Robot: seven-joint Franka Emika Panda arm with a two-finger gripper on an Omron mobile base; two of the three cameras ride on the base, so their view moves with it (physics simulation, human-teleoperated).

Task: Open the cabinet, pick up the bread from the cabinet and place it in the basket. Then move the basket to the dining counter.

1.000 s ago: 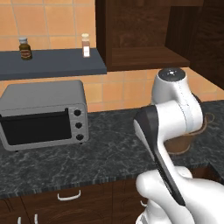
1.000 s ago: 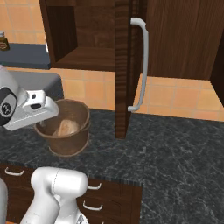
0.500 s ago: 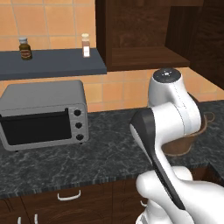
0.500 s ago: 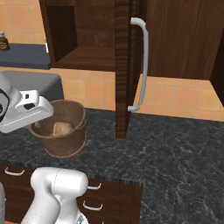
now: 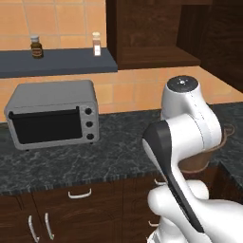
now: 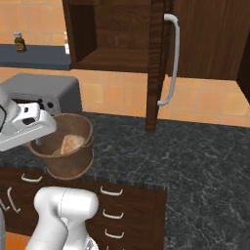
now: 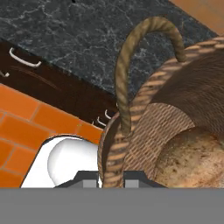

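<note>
My gripper [image 7: 109, 178] is shut on the rim of the brown woven basket [image 6: 66, 154], which passes between the finger tips. The basket hangs tilted over the front edge of the black worktop [image 6: 195, 156]. The golden-brown bread [image 6: 72, 142] lies inside it, and shows large in the hand view as the bread [image 7: 192, 159] under the basket's loop handle [image 7: 140, 52]. In the left base view my arm hides most of the basket [image 5: 212, 153]. The dark cabinet [image 6: 112, 34] stands open, its door [image 6: 156, 63] swung out edge-on with the silver bar handle [image 6: 172, 58]. The dining counter is out of view.
A grey toaster oven [image 5: 52, 114] stands on the worktop to the left of the basket. Above it a blue-grey shelf [image 5: 57, 61] carries two small bottles. Dark drawers [image 6: 117, 210] with curved handles run under the worktop. An orange tiled floor [image 7: 22, 127] shows below.
The gripper has carried the basket, with the bread in it, a little to the left and toward the front edge of the worktop. The grip has stayed shut.
</note>
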